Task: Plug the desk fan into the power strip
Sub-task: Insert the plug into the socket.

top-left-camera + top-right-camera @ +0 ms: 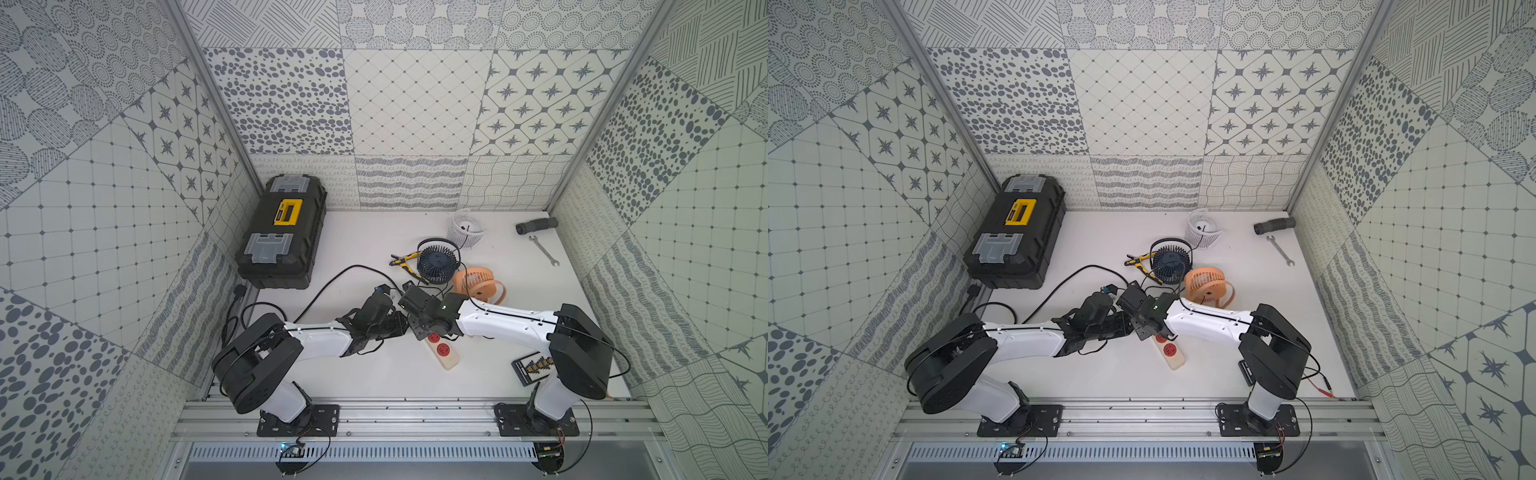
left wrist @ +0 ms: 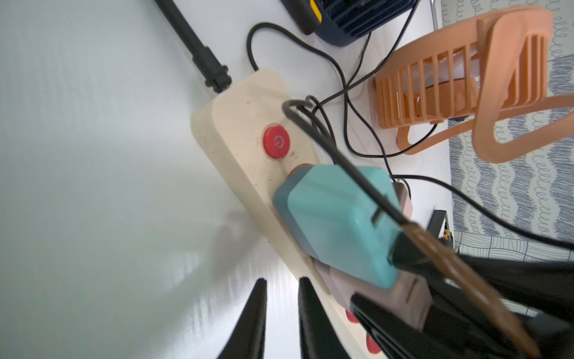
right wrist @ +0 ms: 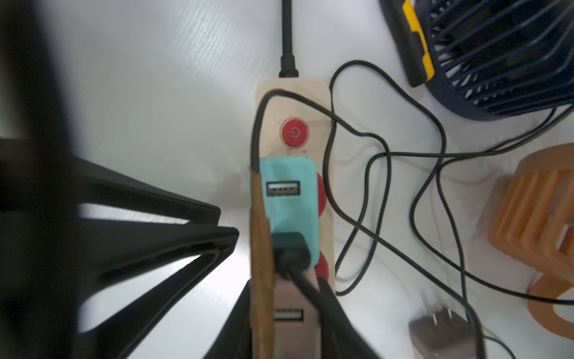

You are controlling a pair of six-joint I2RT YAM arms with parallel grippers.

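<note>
Axis of power strip (image 3: 279, 108) runs straight ahead of right claw (image 3: 287, 295). Claw clenched on pinkish block (image 3: 290, 331); teal adapter (image 3: 290, 211) ahead, over button-end socket.

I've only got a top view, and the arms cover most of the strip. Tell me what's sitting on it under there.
Observer: A teal adapter stands on the strip, over the socket next to the red button. I can't tell if it's fully in.
Operator: Now report the right hand.
Observer: The right hand looks shut on a pink adapter, which sits right beside the teal one, on the side away from the button.
</note>
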